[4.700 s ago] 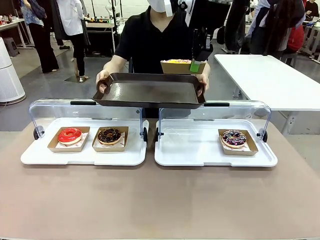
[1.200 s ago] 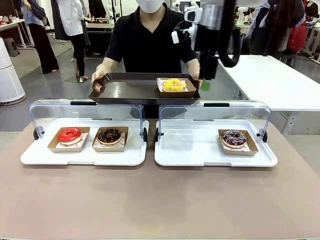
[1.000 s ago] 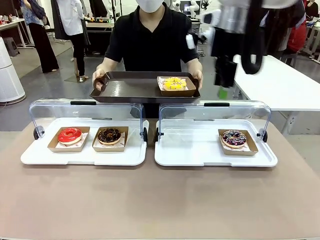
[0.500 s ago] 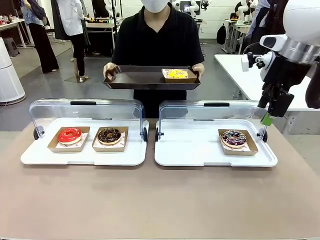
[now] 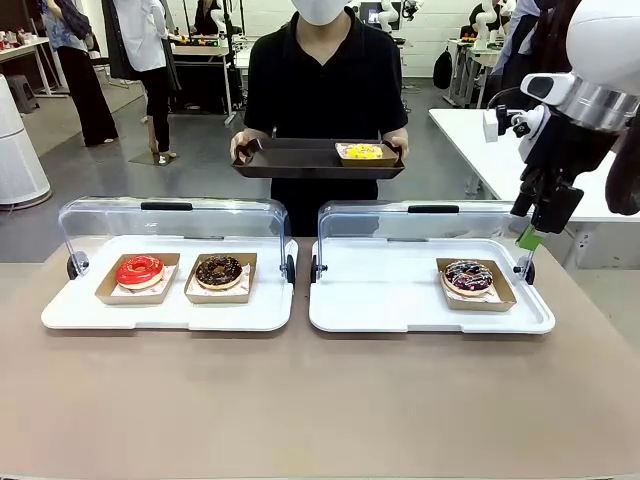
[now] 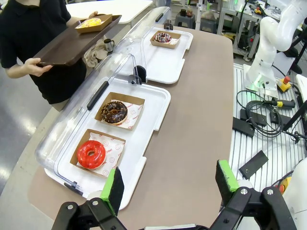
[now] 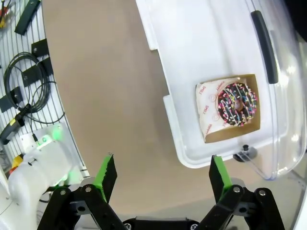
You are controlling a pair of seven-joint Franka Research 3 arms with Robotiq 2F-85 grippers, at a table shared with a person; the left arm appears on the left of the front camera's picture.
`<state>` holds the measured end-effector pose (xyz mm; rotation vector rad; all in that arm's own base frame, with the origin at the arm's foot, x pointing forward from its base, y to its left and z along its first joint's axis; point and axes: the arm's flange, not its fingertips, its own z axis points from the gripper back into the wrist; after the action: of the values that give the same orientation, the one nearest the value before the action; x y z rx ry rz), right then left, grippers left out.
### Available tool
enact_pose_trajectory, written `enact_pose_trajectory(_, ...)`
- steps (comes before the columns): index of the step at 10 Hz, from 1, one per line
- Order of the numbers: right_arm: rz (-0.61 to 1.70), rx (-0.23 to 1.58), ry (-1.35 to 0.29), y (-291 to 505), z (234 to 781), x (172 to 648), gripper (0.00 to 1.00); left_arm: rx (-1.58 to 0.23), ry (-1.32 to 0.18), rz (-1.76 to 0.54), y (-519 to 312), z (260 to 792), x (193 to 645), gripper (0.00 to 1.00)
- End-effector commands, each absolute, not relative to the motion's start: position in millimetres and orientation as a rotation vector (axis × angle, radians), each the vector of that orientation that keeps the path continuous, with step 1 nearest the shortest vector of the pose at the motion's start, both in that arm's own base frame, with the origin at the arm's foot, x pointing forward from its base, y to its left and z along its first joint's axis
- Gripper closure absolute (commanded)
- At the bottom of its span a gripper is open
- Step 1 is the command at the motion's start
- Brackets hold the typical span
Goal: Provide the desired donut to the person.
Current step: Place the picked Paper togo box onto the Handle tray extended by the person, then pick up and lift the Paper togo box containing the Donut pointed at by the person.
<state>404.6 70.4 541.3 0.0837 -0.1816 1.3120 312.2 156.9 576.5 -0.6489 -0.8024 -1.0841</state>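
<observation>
Yellow icing is what I'm after, and there it is: the yellow donut [image 5: 362, 151] in its cardboard holder sits on the dark tray [image 5: 285, 160] that the person [image 5: 325, 80] holds at the far side, well apart from both arms. I'd call the handover done. Right end effector [image 7: 162, 177] hangs above the right display tray [image 5: 390, 290], fingers spread wide, nothing between them, with the sprinkled chocolate donut [image 7: 237, 104] below and off to one side. Left end effector [image 6: 170, 184] is spread and empty too, high over the tabletop [image 6: 192, 120] beside the red donut [image 6: 91, 154] and chocolate donut [image 6: 114, 111]. What's left, as I read it: parking the arms.
</observation>
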Motion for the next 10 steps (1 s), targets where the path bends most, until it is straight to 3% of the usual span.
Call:
enact_pose_trajectory(1,1.304,0.077,-0.177,68.5,541.6,401.2,0.0,-0.658,-0.824,-1.093,157.5,576.9,311.7,0.0)
enact_pose_trajectory(10,1.304,0.077,-0.177,68.5,541.6,401.2,0.0,-0.658,-0.824,-1.093,157.5,576.9,311.7,0.0)
